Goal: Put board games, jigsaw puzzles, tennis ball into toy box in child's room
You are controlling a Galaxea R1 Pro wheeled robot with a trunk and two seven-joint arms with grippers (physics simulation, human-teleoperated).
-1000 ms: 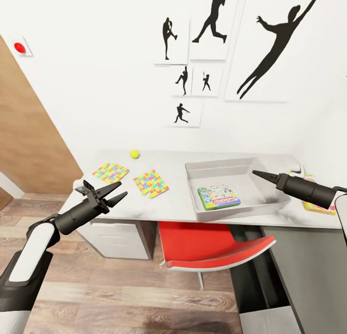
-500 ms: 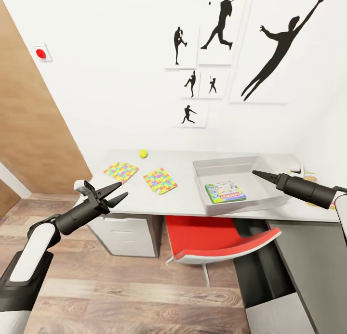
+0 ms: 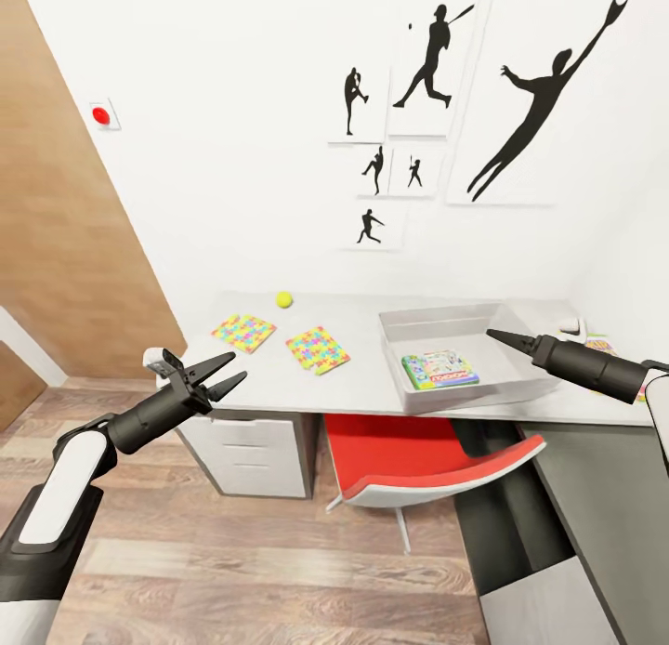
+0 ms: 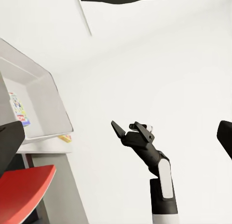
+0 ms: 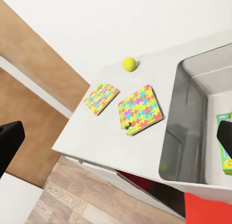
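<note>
- The left hand (image 3: 226, 371) hangs in the air short of the table's (image 3: 372, 385) left end, fingers spread apart, holding nothing.
- The right hand (image 3: 495, 335) hovers over the right side of the toy box (image 3: 446, 322). In the head view its tip reads as one closed point, but the left wrist view shows it (image 4: 130, 132) with a gap between the fingers, so I cannot tell its state for sure. It carries nothing.
- One board game (image 3: 440, 369) already lies flat inside the box.
- Two puzzles lie flat on the table left of the box: the near puzzle (image 3: 318, 348), just beside the box, and the far puzzle (image 3: 243, 332), towards the table's left end.
- The ball (image 3: 284, 299) sits behind the puzzles, near the wall.
- Something colourful at the table's far right (image 3: 595, 346), half hidden by the right arm, may be another game; too little shows to be sure.
- Handling, as I judge it: the puzzles look thin, stiff and light. Lying flat, they give the fingers little to bite, so an edge pinch would suit, perhaps after sliding one over the table's front edge.
- The ball looks light and will roll if nudged. Close on it across its middle, from above.
</note>
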